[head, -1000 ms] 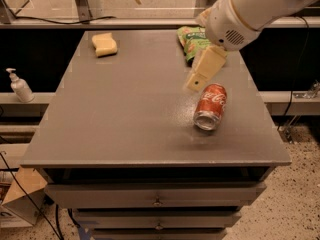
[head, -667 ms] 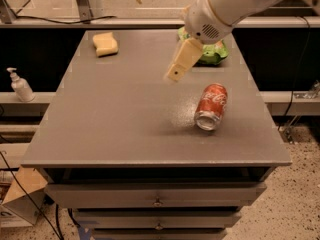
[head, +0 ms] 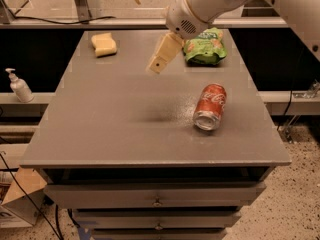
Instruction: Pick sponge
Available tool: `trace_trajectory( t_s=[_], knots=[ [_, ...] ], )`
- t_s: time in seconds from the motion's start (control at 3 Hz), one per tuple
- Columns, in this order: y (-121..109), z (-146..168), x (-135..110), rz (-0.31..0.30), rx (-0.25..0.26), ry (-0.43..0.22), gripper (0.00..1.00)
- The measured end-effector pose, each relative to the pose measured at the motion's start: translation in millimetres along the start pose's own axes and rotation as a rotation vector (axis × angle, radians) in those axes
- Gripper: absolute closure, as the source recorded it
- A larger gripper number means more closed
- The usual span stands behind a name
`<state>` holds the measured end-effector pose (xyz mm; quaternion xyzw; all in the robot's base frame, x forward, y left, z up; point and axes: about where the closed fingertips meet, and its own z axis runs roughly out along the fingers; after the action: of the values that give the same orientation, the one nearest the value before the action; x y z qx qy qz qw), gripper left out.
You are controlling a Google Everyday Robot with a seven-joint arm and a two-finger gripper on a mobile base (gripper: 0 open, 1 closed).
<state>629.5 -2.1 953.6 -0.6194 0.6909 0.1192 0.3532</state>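
Sponge (head: 104, 44) lies far left on the surface (head: 110, 119); my fingers (head: 162, 58) hover empty mid-surface, and I cannot tell their spread. I should descend squarely.

White arm (head: 210, 4), cream claw (head: 161, 60) over table (head: 100, 119)

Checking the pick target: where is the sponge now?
The sponge lies at the far-left corner of the table in the camera view; the gripper hovers to its right, beside the green snack bag.
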Motion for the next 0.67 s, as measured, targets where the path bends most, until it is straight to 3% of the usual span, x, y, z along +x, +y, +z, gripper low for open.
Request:
trace_trajectory(
  t_s=[0.33,0.67],
  knots=[
    [-3.5,10.2,0.6,0.049,0.023,-0.04,0.0],
    [-18.9,44.5,-9.7,0.096,0.016,-0.107,0.0]
  ],
)
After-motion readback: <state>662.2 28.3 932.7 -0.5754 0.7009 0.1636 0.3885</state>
